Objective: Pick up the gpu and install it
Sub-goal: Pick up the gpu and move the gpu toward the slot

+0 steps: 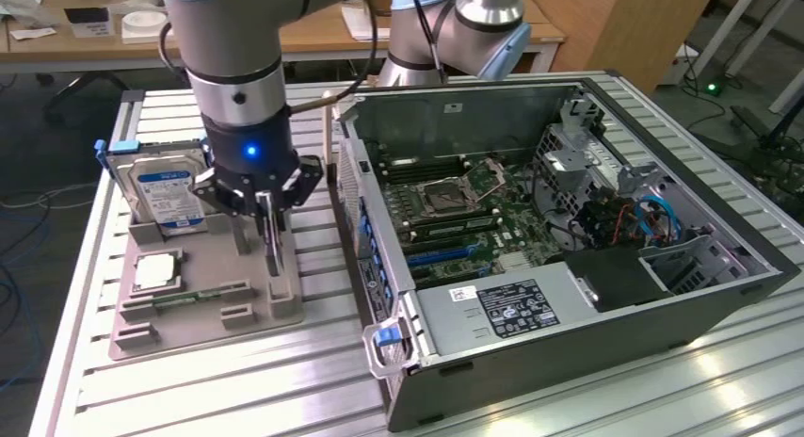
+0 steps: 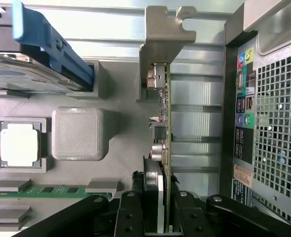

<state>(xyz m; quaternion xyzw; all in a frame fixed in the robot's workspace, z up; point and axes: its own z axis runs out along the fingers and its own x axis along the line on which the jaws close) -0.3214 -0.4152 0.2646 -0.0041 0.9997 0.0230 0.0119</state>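
The gpu point(image 1: 269, 244) is a thin dark card standing on edge over the grey parts holder point(image 1: 282, 300); whether it still rests in its slot I cannot tell. My gripper point(image 1: 264, 206) is shut on the card's upper part. In the wrist view the gpu point(image 2: 163, 113) shows edge-on, with its silver bracket point(image 2: 165, 34) at the far end. There my gripper point(image 2: 158, 207) has one black finger on each face of the card. The open computer case point(image 1: 566, 220) lies just to the exterior view's right of the holder.
On the holder sit a hard drive point(image 1: 164, 192) with a blue-white label, a square processor point(image 1: 157, 270) and a green memory stick point(image 1: 201, 294). The case's rear panel point(image 2: 273, 98) with its ports is close beside the card. A second arm point(image 1: 465, 32) stands behind the case.
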